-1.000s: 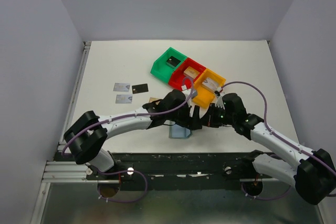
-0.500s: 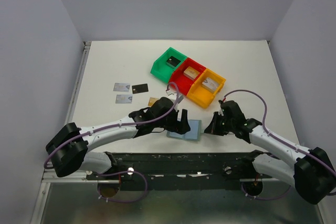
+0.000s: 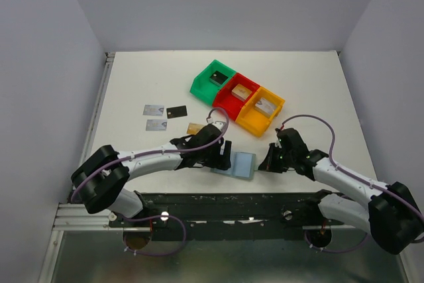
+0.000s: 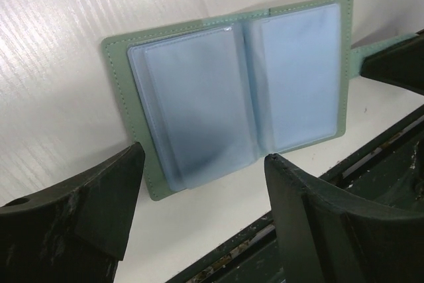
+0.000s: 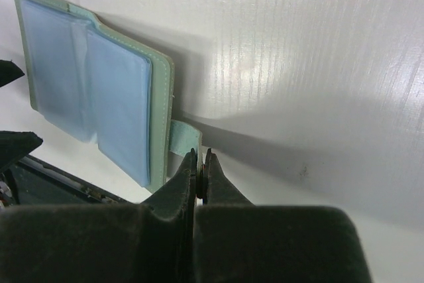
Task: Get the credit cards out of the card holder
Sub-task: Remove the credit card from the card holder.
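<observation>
Tab [image 5: 186, 138] of card holder [image 5: 99, 91] disappears into right gripper [image 5: 200, 158], seemingly pinched.

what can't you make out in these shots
Top view: the left arm covers part of the gold card.
Top view: the items in the bins are too small to name.
Top view: print on the black card is too small to read.
Both wrist views: anything lying deeper is hidden under the cloudy top sleeves of the holder.
</observation>
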You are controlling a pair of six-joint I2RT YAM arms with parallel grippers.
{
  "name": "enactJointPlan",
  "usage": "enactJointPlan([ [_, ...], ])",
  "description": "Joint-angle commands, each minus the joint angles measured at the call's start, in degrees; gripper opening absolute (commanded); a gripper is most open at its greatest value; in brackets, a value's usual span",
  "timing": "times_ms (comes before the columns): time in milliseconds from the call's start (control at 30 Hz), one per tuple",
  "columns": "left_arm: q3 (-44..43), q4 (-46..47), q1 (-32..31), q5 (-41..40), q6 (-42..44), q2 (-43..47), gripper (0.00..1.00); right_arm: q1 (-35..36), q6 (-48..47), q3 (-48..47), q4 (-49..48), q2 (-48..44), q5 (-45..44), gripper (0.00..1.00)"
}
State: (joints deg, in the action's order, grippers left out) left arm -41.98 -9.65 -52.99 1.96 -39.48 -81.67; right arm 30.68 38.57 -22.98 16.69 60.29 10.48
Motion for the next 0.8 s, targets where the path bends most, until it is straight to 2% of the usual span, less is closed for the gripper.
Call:
enactJointPlan([
  [0, -2.06, -1.51, 0.08, -1.43, 0.28, -2.0, 0.86, 0.17, 0.37, 0.92, -0.69, 0.62, -1.51, 0.0],
  [567, -2.41, 2.7, -0.01, 4.46, 1.87, -5.52, 0.83, 0.17, 0.28, 0.48, -2.36, 2.81, -0.11, 0.0],
  [767, -1.53, 7.1, -0.01, 8.06, 2.75, -4.82, 0.8, 0.09, 0.37, 0.48, -3.24, 4.3, 0.42, 0.0],
])
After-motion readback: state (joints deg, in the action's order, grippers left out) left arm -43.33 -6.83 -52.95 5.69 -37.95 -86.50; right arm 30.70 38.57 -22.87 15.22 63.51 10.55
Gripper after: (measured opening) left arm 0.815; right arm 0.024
